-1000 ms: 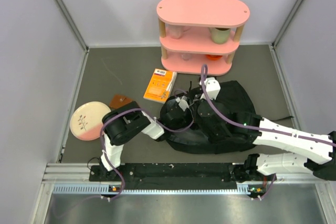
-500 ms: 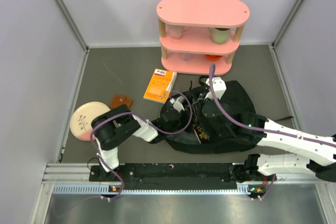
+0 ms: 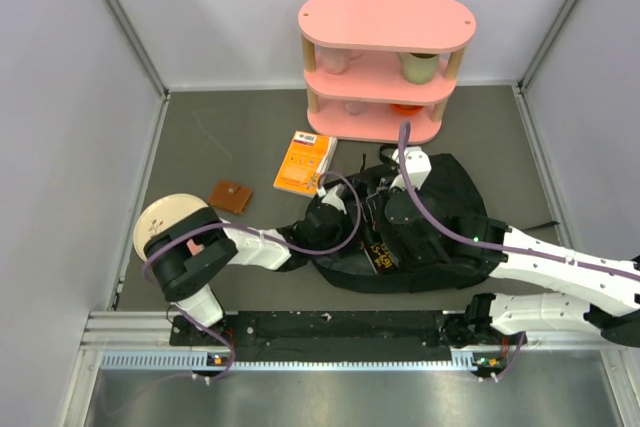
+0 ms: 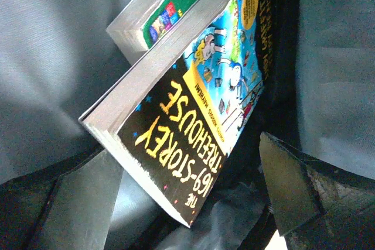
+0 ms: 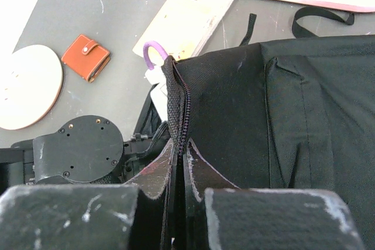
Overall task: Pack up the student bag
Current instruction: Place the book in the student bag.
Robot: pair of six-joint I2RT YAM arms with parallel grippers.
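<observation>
The student bag point(image 3: 445, 232) lies black and floppy at mid-table, its mouth facing left. My left gripper point(image 3: 352, 219) reaches into that mouth and is open. In the left wrist view the left gripper point(image 4: 187, 203) has its fingers point(image 4: 82, 203) spread wide. A black-and-yellow Treehouse book point(image 4: 199, 115) lies loose between and ahead of them, against a green-covered book point(image 4: 170, 4). The grey lining surrounds both. My right gripper point(image 5: 186, 162) is shut on the zipper edge of the student bag point(image 5: 281, 115) and holds it raised; from above the right gripper point(image 3: 395, 202) sits over the opening.
An orange book point(image 3: 305, 161) and a brown wallet point(image 3: 231, 196) lie left of the bag. A cream plate point(image 3: 160, 219) is partly under my left elbow. The pink shelf point(image 3: 385, 22) with cups stands behind. Grey walls close both sides.
My left gripper has opened and let go of the black-and-yellow book inside the bag. The left elbow has swung down and left over the plate. The right gripper keeps its hold.
</observation>
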